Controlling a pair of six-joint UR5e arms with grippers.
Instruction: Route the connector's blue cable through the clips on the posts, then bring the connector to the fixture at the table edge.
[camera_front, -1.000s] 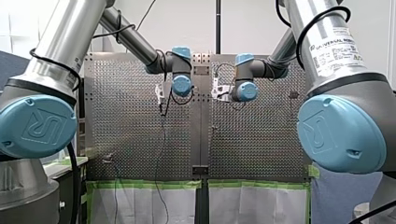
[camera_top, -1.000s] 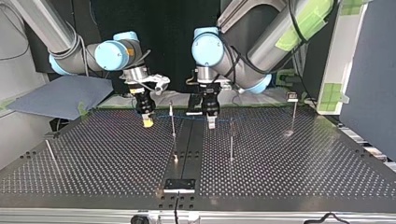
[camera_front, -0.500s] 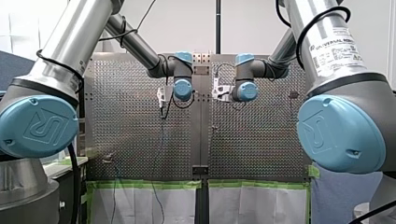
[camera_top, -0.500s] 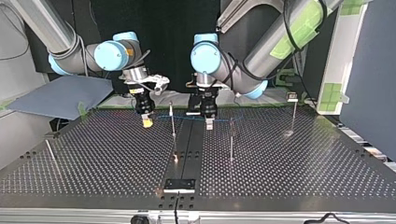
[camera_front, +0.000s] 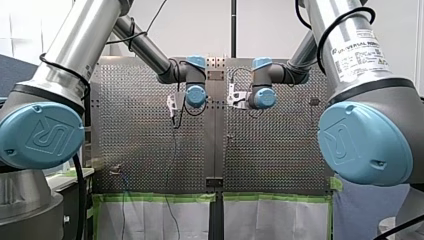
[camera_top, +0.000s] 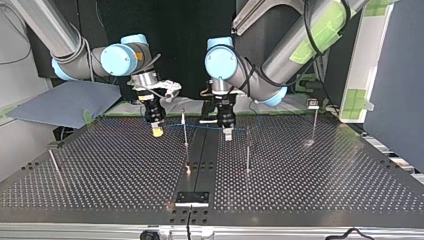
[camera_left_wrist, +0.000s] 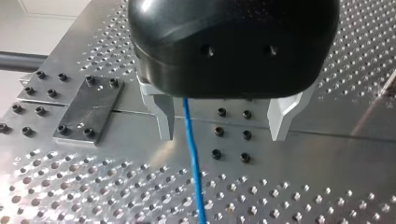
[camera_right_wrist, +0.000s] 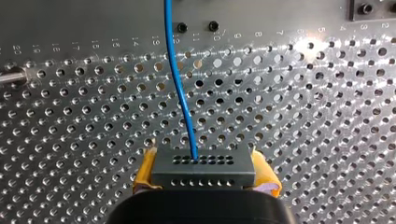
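connector (camera_right_wrist: 203, 169) in right jaws, blue cable (camera_left_wrist: 192, 151) between left jaws

We're in a robotics lab: industrial arms (camera_front: 75, 50) reach over a perforated metal table (camera_front: 140, 140), green tape (camera_front: 150, 197) along its edge.

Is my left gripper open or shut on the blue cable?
Open: on my left gripper the fingers stand apart, the thin blue cable passing between them.
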